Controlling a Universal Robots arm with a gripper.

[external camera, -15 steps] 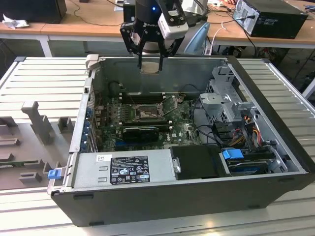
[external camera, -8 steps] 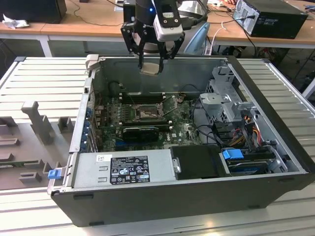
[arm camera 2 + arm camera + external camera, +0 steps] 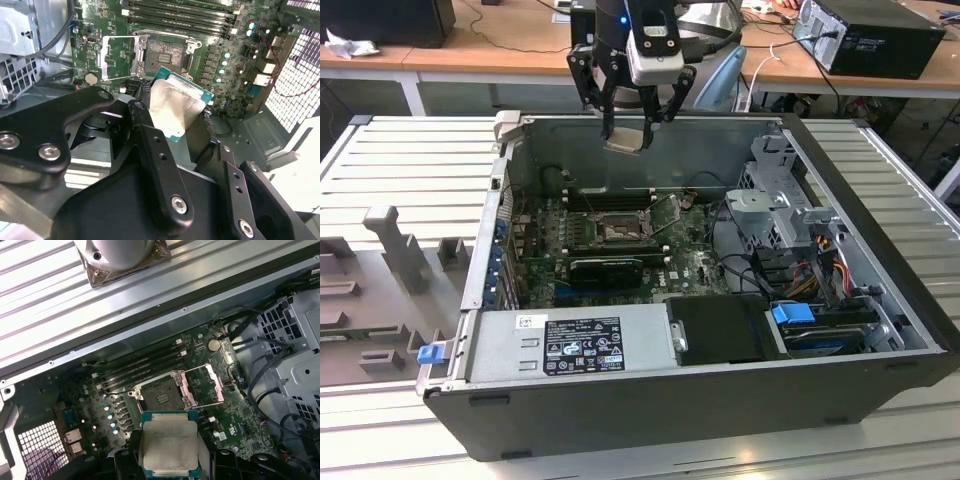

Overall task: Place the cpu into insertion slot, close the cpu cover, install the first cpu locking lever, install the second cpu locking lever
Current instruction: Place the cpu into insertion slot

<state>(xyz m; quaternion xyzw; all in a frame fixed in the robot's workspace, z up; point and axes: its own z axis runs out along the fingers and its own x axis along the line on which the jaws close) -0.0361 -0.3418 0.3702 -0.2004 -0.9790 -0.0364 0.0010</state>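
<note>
In the exterior view we see the gripper (image 3: 632, 125) hanging above the far rim of the open computer case (image 3: 740, 405), well clear of the green circuit board (image 3: 695, 262) on its floor. Its fingers (image 3: 145, 131) are set wide against opposite edges of the cpu (image 3: 624, 141), which rides level between them with its dull metal top facing up; in both wrist views the chip sits between the black finger links, with the board far beneath it. The insertion slot (image 3: 160, 396) lies bare and unfilled, its dark contact field exposed, next to the long black memory slots (image 3: 142, 365). The cpu cover (image 3: 204, 385) is swung open and lies to one side of the slot, so the way down into the socket looks unobstructed. We judge the work to be early in its first step: the chip is gripped and carried over the case, but not yet lowered or seated. Closing the cover and fastening both locking levers are also left to do; we cannot pick out the levers themselves with certainty.
</note>
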